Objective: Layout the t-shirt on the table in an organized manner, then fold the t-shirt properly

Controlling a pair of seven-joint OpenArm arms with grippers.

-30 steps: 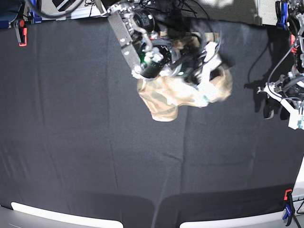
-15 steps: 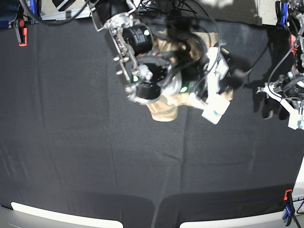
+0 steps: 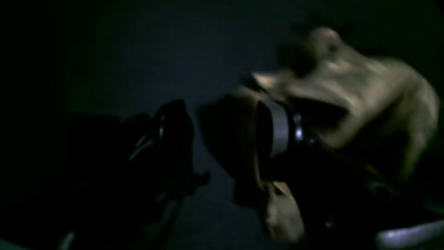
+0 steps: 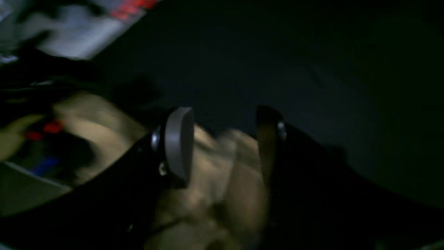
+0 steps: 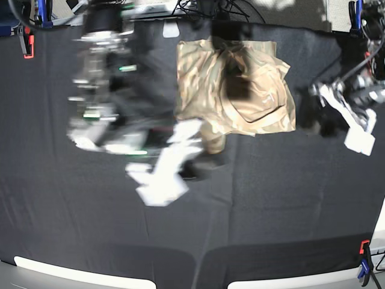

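Observation:
The t-shirt (image 5: 240, 90) lies as a rough folded rectangle at the far middle of the table (image 5: 271, 198), with a small flap hanging off its lower left corner. My right gripper (image 5: 186, 165) is motion-blurred just off that flap, over the black cloth. In the right wrist view this gripper (image 4: 222, 139) is open, and blurred tan t-shirt (image 4: 215, 187) shows behind the gap. My left gripper (image 5: 329, 120) hovers right of the shirt, apart from it. Its wrist view shows it (image 3: 222, 135) open, with the t-shirt (image 3: 364, 93) beyond its right finger.
A red clamp (image 5: 27, 47) holds the cloth at the far left, a blue one (image 5: 356, 15) at the far right, and another clamp (image 5: 364, 259) at the near right corner. Cables (image 5: 204, 8) crowd the far edge.
My right arm has swung off the shirt toward the view's left and nearer side, uncovering the folded fabric. My left arm shifted slightly up at the view's right.

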